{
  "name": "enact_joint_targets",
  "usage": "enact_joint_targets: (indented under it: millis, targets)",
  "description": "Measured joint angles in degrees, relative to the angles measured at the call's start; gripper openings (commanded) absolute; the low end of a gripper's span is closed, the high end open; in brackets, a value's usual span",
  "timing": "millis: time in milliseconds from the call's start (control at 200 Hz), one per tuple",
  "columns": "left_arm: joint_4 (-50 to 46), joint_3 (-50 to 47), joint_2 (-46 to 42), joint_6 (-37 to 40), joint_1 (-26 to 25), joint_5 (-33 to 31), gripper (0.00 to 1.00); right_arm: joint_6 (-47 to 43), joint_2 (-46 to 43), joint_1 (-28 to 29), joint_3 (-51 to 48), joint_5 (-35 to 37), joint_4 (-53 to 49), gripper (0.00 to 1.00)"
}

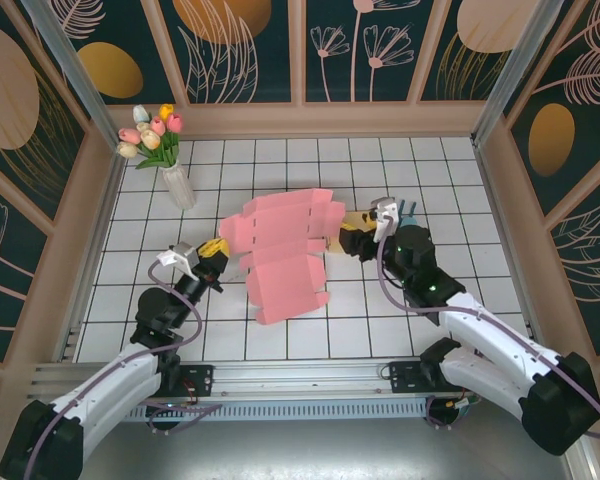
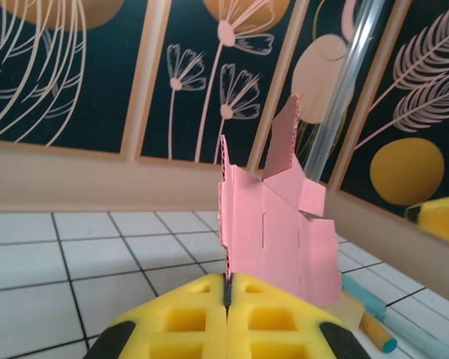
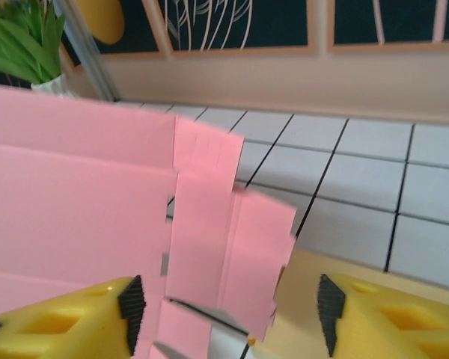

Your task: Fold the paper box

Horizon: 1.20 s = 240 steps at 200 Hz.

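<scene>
Two robot arms work a flat pink paper box (image 1: 285, 250) on a white gridded table (image 1: 435, 165), one gripper at each side of the sheet.

The left gripper (image 1: 215, 258) has its yellow fingers (image 2: 172, 321) pressed fully together. In its wrist view a thin edge of the paper box (image 2: 277, 232) rises straight out of the seam between the left gripper's (image 2: 226, 288) pads, so it has the cardboard pinched. The panels stand up just ahead of its fingertips, with one flap tilting away at the top.

The right gripper (image 1: 348, 236) sits at the sheet's opposite edge, its jaws parted. Seen from its wrist, the right gripper (image 3: 224, 314) straddles a narrow flap of the paper box (image 3: 82, 194). The flap lies between the two fingers (image 3: 404, 321) with a clear gap on the right-hand side, and nothing is clamped. The main panels spread out to the left of that gripper.

A pale tan sheet (image 3: 322, 280) lies under its right finger. A teal pen (image 2: 370, 303) rests on the tiles ahead and to the right of the left gripper, beyond the cardboard. A vase of tulips (image 1: 178, 183) stands well beyond the left gripper, near the far wall.
</scene>
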Motion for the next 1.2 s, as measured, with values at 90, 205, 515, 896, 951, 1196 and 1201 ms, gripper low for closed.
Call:
enact_joint_targets:
  millis: [90, 205, 515, 896, 951, 1196, 1201]
  targets:
    - [1.95, 0.00, 2.71, 0.07, -0.96, 0.94, 0.00, -0.90, 2.32, -0.39, 0.00, -1.49, 0.42, 0.53]
    - [2.32, -0.02, 6.78, 0.94, -2.32, 0.35, 0.00, -1.51, 4.87, -2.40, -0.02, -3.45, 1.68, 0.44]
    - [2.86, -0.04, 8.31, 1.97, -3.34, -0.22, 0.00, -0.39, 7.08, -14.16, -2.93, -3.17, 6.82, 0.42]
    - [4.11, -0.07, 11.08, 2.78, -4.42, 0.26, 0.00, -3.56, 19.21, -17.03, -4.31, -11.10, 16.31, 0.41]
    - [4.11, -0.07, 11.52, 2.89, -4.63, 0.50, 0.00, -4.31, 20.61, -17.03, -4.07, -11.87, 16.96, 0.41]
    - [4.13, -0.07, 11.85, 3.08, -5.09, 1.11, 0.00, -6.67, 24.92, -17.03, -1.95, -17.18, 18.10, 0.41]
    - [4.13, -0.07, 11.85, 3.08, -5.09, 1.11, 0.00, -6.71, 24.90, -17.03, -1.92, -17.44, 18.12, 0.42]
